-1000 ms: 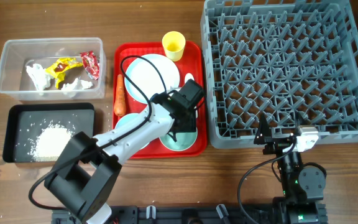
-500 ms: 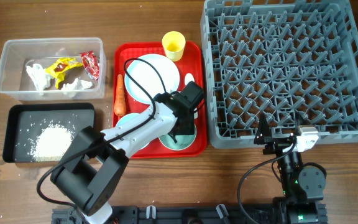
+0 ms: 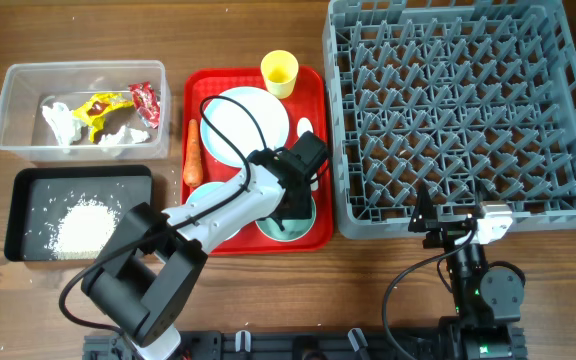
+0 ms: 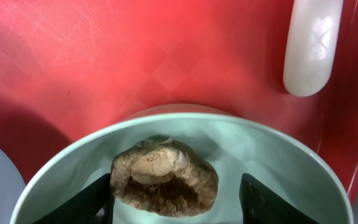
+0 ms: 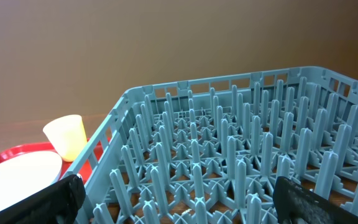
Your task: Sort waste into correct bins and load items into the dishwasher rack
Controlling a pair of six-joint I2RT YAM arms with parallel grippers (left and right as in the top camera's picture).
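The left claw (image 4: 179, 198), partly open, straddles the small brown food lump (image 4: 163, 177) in the pale green bowl (image 4: 281, 155); closing probably comes next.

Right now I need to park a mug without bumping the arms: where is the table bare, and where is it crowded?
Bare wood runs along the far edge beyond the clear tub, and in front between the red tray and the right gripper. Crowded: the red tray, with the left gripper in a bowl; its gap to the rack is narrow.
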